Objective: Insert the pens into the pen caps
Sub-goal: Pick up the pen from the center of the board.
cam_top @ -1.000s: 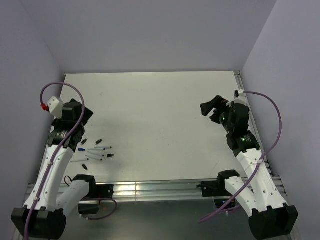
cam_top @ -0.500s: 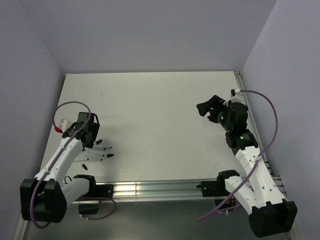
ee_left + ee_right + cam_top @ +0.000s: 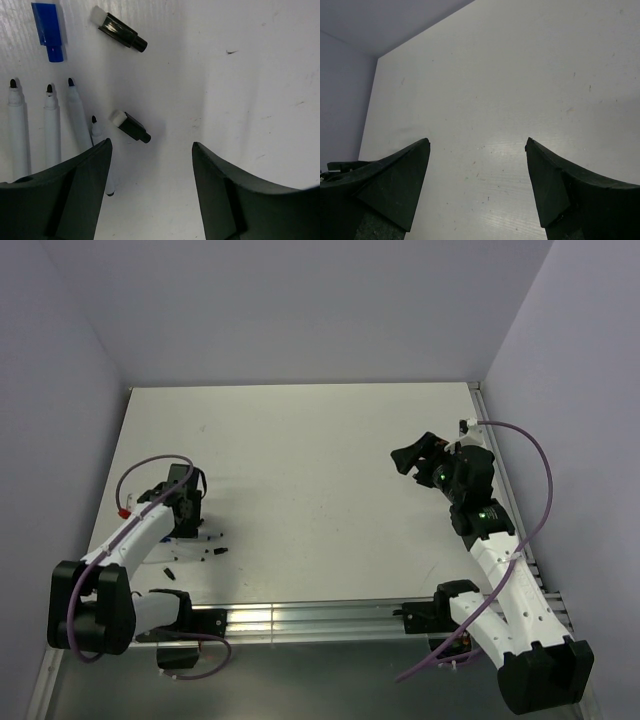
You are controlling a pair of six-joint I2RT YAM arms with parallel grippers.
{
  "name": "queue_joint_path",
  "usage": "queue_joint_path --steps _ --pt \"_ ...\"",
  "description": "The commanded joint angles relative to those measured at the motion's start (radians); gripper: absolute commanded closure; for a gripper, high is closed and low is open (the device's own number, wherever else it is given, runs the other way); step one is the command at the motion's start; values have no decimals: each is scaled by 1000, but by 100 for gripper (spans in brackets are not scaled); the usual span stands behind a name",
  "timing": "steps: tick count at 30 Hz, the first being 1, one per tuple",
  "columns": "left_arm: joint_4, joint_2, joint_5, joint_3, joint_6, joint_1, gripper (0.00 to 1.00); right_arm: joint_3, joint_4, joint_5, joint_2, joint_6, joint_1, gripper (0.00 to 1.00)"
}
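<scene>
Four pens (image 3: 51, 131) lie side by side on the counter (image 3: 300, 430) with their tips bare, so by my reading nothing is capped yet and the whole job is left. The caps lie loose around them: a blue cap (image 3: 49, 30), a far black cap (image 3: 120, 34), and a near black cap (image 3: 130, 127) just beside the rightmost pen, which is partly hidden. The left arm (image 3: 140, 535) is bent low over this cluster at the counter's left near side. Its left tool (image 3: 151, 150) points down with its jaws spread and nothing between them, the near black cap just ahead of the gap. The right arm (image 3: 490, 540) is raised at the right side, well apart from the pens. The right tool (image 3: 476, 144) is spread wide over bare counter, holding nothing.
</scene>
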Motion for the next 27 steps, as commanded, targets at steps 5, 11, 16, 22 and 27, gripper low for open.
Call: queue_joint_path --steps 5,11,16,22,27 --pt "-18 47 -27 44 -93 -7 30 -2 45 -12 -4 9 -3 16" --pt "-21 79 -33 56 -102 -9 32 -4 42 -7 -4 9 -3 16" --pt "-24 97 -40 68 -99 -9 36 -2 41 -9 2 9 -3 16" --pt "-50 139 -54 96 -88 -7 36 -1 41 -13 9 9 -3 16" --pt "-41 139 -50 82 -82 -9 36 -4 42 -15 6 10 -3 16"
